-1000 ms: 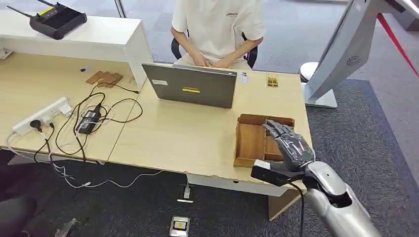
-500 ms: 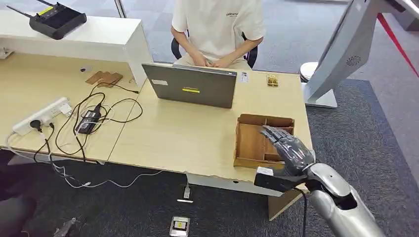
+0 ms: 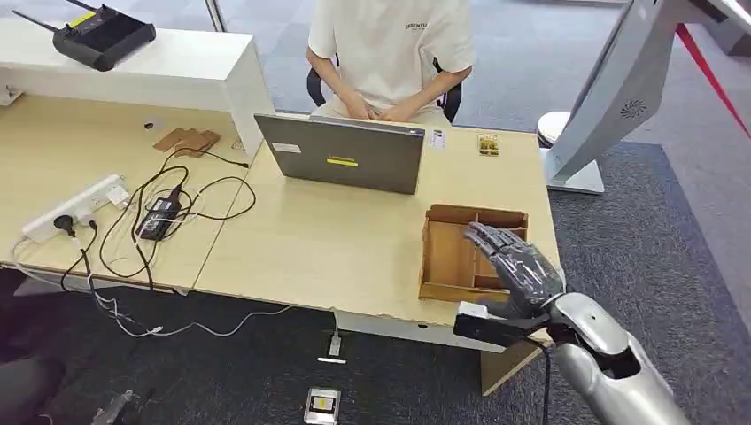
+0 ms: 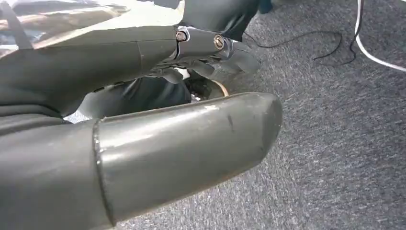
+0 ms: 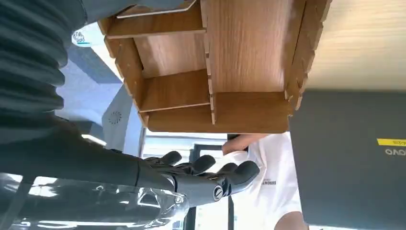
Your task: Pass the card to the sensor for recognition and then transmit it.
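Note:
My right hand (image 3: 518, 266) hovers over the right half of the wooden compartment tray (image 3: 447, 257) near the desk's front right corner, fingers spread and holding nothing. In the right wrist view the fingers (image 5: 206, 172) stretch out above the tray (image 5: 239, 52). A thin pale sheet, maybe the card (image 5: 153, 9), lies in a tray compartment close to my wrist. A small white card (image 3: 437, 138) and a small yellow item (image 3: 488, 144) lie beyond the laptop. My left hand (image 4: 210, 48) hangs over grey carpet and holds nothing.
A grey laptop (image 3: 345, 155) stands open mid-desk with a person (image 3: 390, 53) seated behind it. A white stand (image 3: 611, 88) rises at the right. A power strip (image 3: 75, 208) and tangled cables lie on the left, and a black router (image 3: 102, 35) sits on the white shelf.
My right hand has drawn back a little toward the tray's near edge and stayed at the same height. Nothing else has moved.

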### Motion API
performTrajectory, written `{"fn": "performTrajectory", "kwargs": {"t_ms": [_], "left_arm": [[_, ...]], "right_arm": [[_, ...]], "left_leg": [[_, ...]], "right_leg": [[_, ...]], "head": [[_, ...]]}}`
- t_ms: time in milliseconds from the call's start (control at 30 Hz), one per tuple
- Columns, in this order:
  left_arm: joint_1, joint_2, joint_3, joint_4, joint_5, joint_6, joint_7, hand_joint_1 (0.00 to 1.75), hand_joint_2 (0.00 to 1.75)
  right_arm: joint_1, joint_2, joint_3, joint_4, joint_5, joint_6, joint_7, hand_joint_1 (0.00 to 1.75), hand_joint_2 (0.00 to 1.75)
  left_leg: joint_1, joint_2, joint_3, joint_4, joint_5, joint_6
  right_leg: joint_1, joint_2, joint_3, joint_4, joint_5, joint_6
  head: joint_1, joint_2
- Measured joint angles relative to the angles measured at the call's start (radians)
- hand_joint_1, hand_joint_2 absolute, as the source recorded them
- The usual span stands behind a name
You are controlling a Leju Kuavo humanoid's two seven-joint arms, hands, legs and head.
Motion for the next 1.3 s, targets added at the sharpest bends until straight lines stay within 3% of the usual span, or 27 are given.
{"fn": "performTrajectory", "kwargs": {"t_ms": [267, 733, 1300], "left_arm": [[-0.021, 0.009, 0.001, 0.0, -0.013, 0.002, -0.001, 0.0, 0.0], [-0.062, 0.031, 0.001, -0.001, -0.047, -0.019, 0.008, 0.0, 0.0], [-0.061, 0.034, 0.019, -0.002, -0.055, -0.016, 0.018, 0.0, 0.0]], "right_arm": [[-0.009, 0.014, 0.009, 0.005, 0.016, -0.002, 0.009, 0.0, 1.75], [-0.022, 0.029, 0.009, 0.004, 0.032, 0.079, 0.01, 0.0, 1.75], [-0.029, 0.019, -0.001, 0.064, 0.102, 0.1, 0.117, 0.0, 1.75]], "left_leg": [[0.0, 0.0, 0.0, 0.0, 0.0, 0.0], [0.0, 0.0, 0.0, 0.0, 0.0, 0.0], [0.0, 0.0, 0.0, 0.0, 0.0, 0.0]], "right_leg": [[0.0, 0.0, 0.0, 0.0, 0.0, 0.0], [0.0, 0.0, 0.0, 0.0, 0.0, 0.0], [0.0, 0.0, 0.0, 0.0, 0.0, 0.0]], "head": [[0.0, 0.0], [0.0, 0.0], [0.0, 0.0]]}}
